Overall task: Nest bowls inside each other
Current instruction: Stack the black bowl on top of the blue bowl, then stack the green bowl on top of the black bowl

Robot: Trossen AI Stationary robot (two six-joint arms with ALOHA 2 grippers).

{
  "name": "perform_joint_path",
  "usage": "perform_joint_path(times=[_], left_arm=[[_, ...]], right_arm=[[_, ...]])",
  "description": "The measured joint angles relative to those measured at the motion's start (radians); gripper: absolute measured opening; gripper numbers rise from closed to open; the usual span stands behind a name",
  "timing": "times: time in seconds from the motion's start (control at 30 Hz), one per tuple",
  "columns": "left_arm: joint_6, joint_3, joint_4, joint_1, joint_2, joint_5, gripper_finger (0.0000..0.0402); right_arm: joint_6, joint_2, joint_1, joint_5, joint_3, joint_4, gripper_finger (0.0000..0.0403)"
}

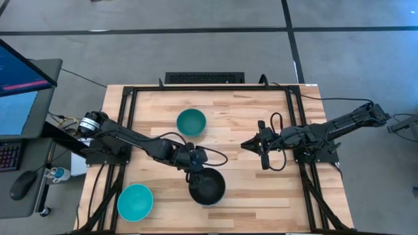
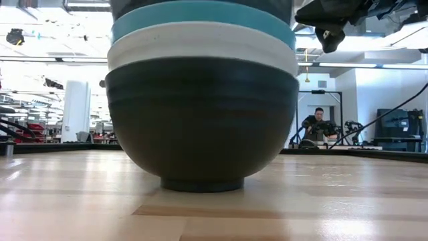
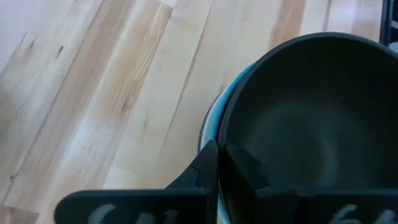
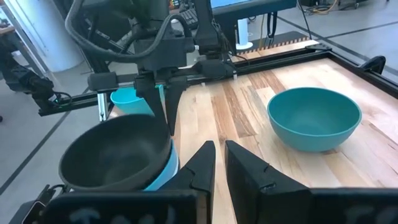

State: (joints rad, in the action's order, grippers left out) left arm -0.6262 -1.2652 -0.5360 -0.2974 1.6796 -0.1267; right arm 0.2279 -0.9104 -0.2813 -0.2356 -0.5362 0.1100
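A stack of nested bowls [image 1: 208,188] stands near the table's near edge. The low view shows a black bowl [image 2: 200,127] at the bottom, then a white one [image 2: 200,47], then a cyan one [image 2: 200,17]. A second black bowl [image 4: 115,152] lies on top. My left gripper [image 1: 196,171] is shut on that top bowl. My right gripper [image 1: 247,145] hovers slightly open to the right of the table's middle and touches nothing. A teal-green bowl [image 1: 191,121] and a cyan bowl [image 1: 135,201] rest apart on the table on their bases. My left gripper pinches the top black bowl's rim [image 3: 222,134] on the side facing the table's far-left. One finger is inside the bowl and one finger [image 3: 205,163] is outside. The fingers [image 4: 166,109] come from above, pointing down. The bowl sits in the stack's cyan bowl [image 4: 163,168], slightly tilted.
Black metal rails [image 1: 128,111] frame the wooden table [image 1: 235,111]. Bare wood lies between the stack and my right gripper, and along the far edge. A monitor, keyboard and mouse sit off the table's left side. A person shows far behind in the low view.
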Motion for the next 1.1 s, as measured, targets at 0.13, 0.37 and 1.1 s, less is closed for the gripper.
perform_joint_path(times=[0.13, 0.37, 1.1], left_arm=[[-0.004, -0.001, 0.028, 0.000, 0.025, 0.023, 0.0000], [0.024, -0.001, 0.057, 0.000, 0.026, 0.053, 0.0020], [0.089, -0.106, 0.078, 0.016, 0.018, 0.069, 0.0081]], right_arm=[[0.000, 0.000, 0.000, 0.000, 0.000, 0.002, 0.0059], [0.000, 0.000, 0.000, 0.000, 0.000, -0.004, 0.0059], [0.000, 0.000, 0.000, 0.000, 0.000, -0.005, 0.0059]])
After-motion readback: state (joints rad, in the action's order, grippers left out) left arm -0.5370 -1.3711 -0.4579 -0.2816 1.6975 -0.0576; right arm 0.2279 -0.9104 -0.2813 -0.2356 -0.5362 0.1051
